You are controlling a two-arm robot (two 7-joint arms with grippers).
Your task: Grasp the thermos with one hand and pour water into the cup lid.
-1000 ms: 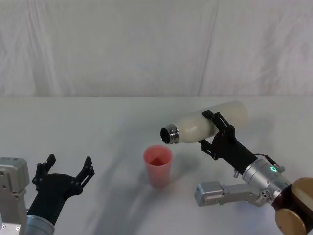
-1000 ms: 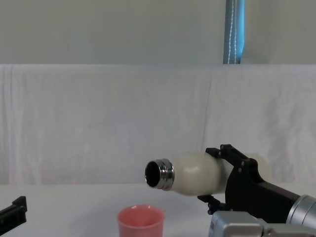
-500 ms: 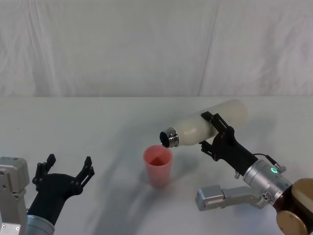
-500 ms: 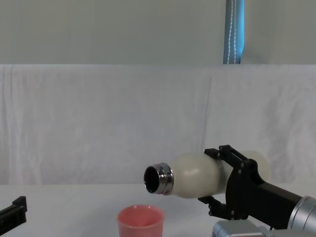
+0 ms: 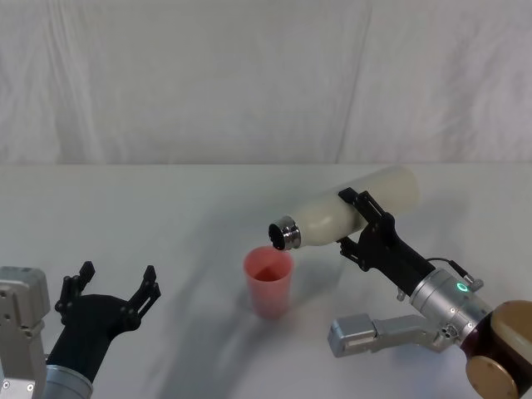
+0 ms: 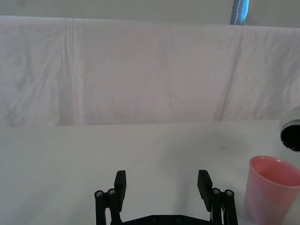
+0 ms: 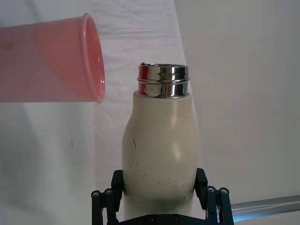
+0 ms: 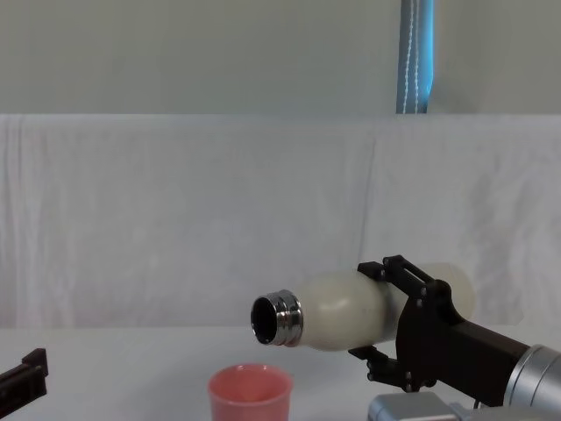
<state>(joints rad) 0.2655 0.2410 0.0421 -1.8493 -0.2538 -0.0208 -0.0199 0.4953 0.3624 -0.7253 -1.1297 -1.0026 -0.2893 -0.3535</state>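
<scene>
**Watch the Spout: Water Could Miss the Cup**

Your right gripper point(image 5: 359, 221) is clamped tight around the middle of the thermos point(image 5: 349, 213). The bottle lies almost flat in the air, with its steel neck point(image 8: 277, 320) tipped a little down.

The pink cup stands on the white table point(image 5: 166, 216). The neck hangs just above the cup, near its far right rim, not over its middle. No water shows coming out yet.

So here is what could go wrong. If you tip more from this spot, the water may fall on the rim or past it and wet the table. If you drop the neck too low, it may bump the cup and knock it over, because the cup looks light.

Your left gripper point(image 5: 106, 299) rests well left of the cup, fingers spread wide, holding nothing.
</scene>
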